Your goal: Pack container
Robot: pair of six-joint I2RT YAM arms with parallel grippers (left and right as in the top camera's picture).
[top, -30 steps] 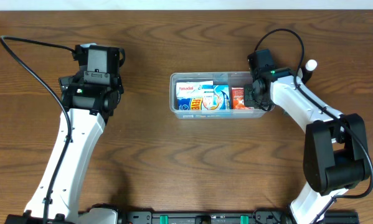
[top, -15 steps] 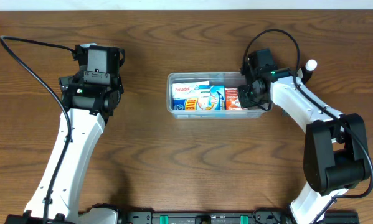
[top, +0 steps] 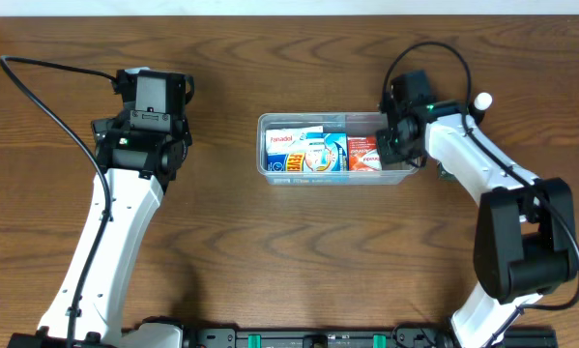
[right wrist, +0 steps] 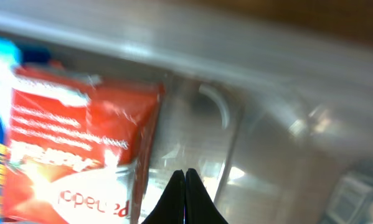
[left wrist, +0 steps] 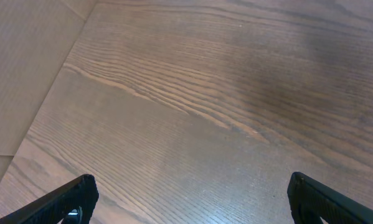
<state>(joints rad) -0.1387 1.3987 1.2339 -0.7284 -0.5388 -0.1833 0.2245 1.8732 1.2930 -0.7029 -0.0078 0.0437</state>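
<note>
watching the right gripper [top: 396, 146] hang low inside the right-hand end of the container [top: 308, 178], i see in the right wrist view that its jaws are pinched together with nothing between them, the tips just beside the red box [right wrist: 80, 149] and over the bare clear floor of the tub. the container lies near the middle of the table [top: 270, 261], long side across, with a white box [top: 287, 153], a blue box [top: 323, 155] and the red box packed side by side from its left end and a gap at the right where the claw sits. my main worry is that the tub looks light and nothing holds it: if i nudge the claw sideways against the wall or the red box, i judge the whole container could skid or twist on the wood. a second risk is the tips snagging the edge of the red box as i lift out, tipping it up out of the row. the wrist picture is smeared, so i cannot tell whether the tips touch the floor, and i would trust the overhead more. the left gripper [left wrist: 198, 202] is spread wide and empty over bare table, well apart, too far off to steady anything
</note>
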